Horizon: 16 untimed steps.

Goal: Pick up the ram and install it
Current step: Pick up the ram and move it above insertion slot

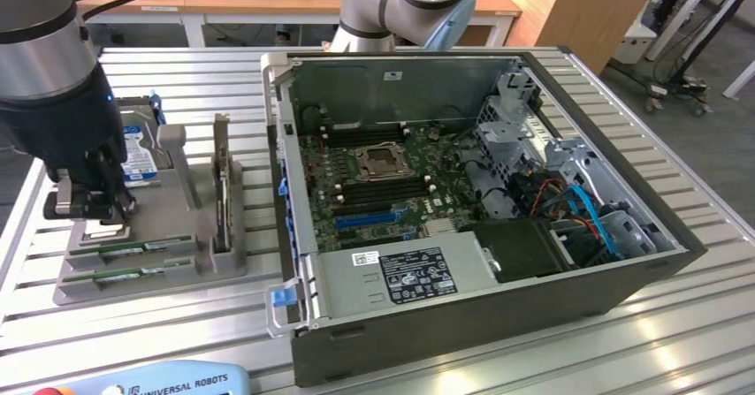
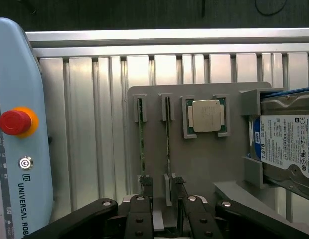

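Observation:
Two thin green ram sticks stand on edge in slots of a grey holder [image 2: 204, 164]. In the wrist view one ram [image 2: 168, 129] runs in line with the gap between my fingers, and the other ram [image 2: 140, 134] sits just outside one finger. My gripper [image 2: 161, 183] hovers over the holder's end, open, holding nothing. In the exterior view the gripper [image 1: 92, 211] hangs over the holder [image 1: 154, 280] at the left, just behind the two ram sticks [image 1: 130, 248] [image 1: 124, 274]. The open computer case [image 1: 660, 262] with its motherboard [image 1: 377, 183] lies to the exterior view's right.
A square silver processor [image 2: 207, 115] and a blue-labelled hard drive [image 2: 286, 144] [image 1: 140, 152] also sit in the holder. A light-blue teach pendant [image 2: 17, 149] [image 1: 141, 382] with a red stop button lies on the slatted aluminium table [image 1: 177, 86]. A second arm's base [image 1: 401, 6] stands behind the case.

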{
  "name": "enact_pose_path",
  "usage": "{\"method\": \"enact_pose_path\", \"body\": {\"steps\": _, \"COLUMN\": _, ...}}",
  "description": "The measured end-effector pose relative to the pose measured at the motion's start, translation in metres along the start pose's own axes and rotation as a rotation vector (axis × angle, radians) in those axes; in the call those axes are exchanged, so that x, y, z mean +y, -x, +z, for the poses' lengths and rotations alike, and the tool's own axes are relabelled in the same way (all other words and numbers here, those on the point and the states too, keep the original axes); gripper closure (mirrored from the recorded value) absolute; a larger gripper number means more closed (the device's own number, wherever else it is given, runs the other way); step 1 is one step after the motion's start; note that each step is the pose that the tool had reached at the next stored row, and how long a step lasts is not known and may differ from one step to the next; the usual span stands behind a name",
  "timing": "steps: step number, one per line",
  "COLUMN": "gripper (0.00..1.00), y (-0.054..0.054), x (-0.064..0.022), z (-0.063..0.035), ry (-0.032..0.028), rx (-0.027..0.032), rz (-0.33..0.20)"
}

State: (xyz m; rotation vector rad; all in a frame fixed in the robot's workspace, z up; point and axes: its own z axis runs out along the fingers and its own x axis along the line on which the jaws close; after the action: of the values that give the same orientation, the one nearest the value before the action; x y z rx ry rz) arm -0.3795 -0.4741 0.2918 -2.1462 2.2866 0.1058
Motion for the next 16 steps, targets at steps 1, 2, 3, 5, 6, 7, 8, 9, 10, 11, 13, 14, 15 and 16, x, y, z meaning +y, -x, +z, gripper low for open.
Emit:
{"method": "enact_pose_path", "body": {"steps": 1, "gripper": 0.7, "y": 0.0, "x": 0.0, "z": 0.0012, "ry": 0.0, "rx": 0.0001, "rz": 0.0}}
{"method": "enact_pose_path", "body": {"steps": 2, "gripper": 0.7, "y": 0.0, "x": 0.0, "z": 0.0024, "ry": 0.0, "rx": 0.0, "rz": 0.0}}
{"method": "enact_pose_path", "body": {"steps": 3, "gripper": 0.7, "y": 0.0, "x": 0.0001, "z": 0.0034, "ry": 0.0, "rx": 0.0, "rz": 0.0}}
{"method": "enact_pose_path", "body": {"steps": 5, "gripper": 0.7, "y": 0.0, "x": 0.0002, "z": 0.0049, "ry": 0.0, "rx": 0.0001, "rz": 0.0}}
{"method": "enact_pose_path", "body": {"steps": 6, "gripper": 0.7, "y": 0.0, "x": 0.0003, "z": 0.0049, "ry": 0.0001, "rx": 0.0002, "rz": 0.0}}
{"method": "enact_pose_path", "body": {"steps": 7, "gripper": 0.7, "y": 0.0, "x": 0.0002, "z": 0.0048, "ry": 0.0002, "rx": 0.0002, "rz": 0.0}}
{"method": "enact_pose_path", "body": {"steps": 8, "gripper": 0.7, "y": 0.0, "x": 0.0003, "z": 0.0049, "ry": 0.0002, "rx": 0.0002, "rz": 0.0}}
{"method": "enact_pose_path", "body": {"steps": 9, "gripper": 0.7, "y": 0.0, "x": 0.0002, "z": 0.0049, "ry": 0.0001, "rx": 0.0001, "rz": 0.0}}
{"method": "enact_pose_path", "body": {"steps": 10, "gripper": 0.7, "y": -0.001, "x": 0.0003, "z": 0.005, "ry": -0.0001, "rx": 0.0, "rz": 0.0}}
{"method": "enact_pose_path", "body": {"steps": 11, "gripper": 0.7, "y": -0.003, "x": 0.0002, "z": 0.0049, "ry": 0.0, "rx": 0.0, "rz": 0.0}}
{"method": "enact_pose_path", "body": {"steps": 13, "gripper": 0.7, "y": -0.006, "x": -0.0001, "z": 0.0046, "ry": 0.0, "rx": 0.0001, "rz": 0.0}}
{"method": "enact_pose_path", "body": {"steps": 14, "gripper": 0.7, "y": -0.008, "x": -0.0002, "z": 0.0046, "ry": 0.0, "rx": 0.0001, "rz": 0.0}}
{"method": "enact_pose_path", "body": {"steps": 15, "gripper": 0.7, "y": -0.009, "x": -0.0003, "z": 0.0045, "ry": 0.0, "rx": 0.0001, "rz": 0.0}}
{"method": "enact_pose_path", "body": {"steps": 16, "gripper": 0.7, "y": -0.011, "x": -0.0004, "z": 0.0045, "ry": 0.0, "rx": 0.0, "rz": 0.0}}
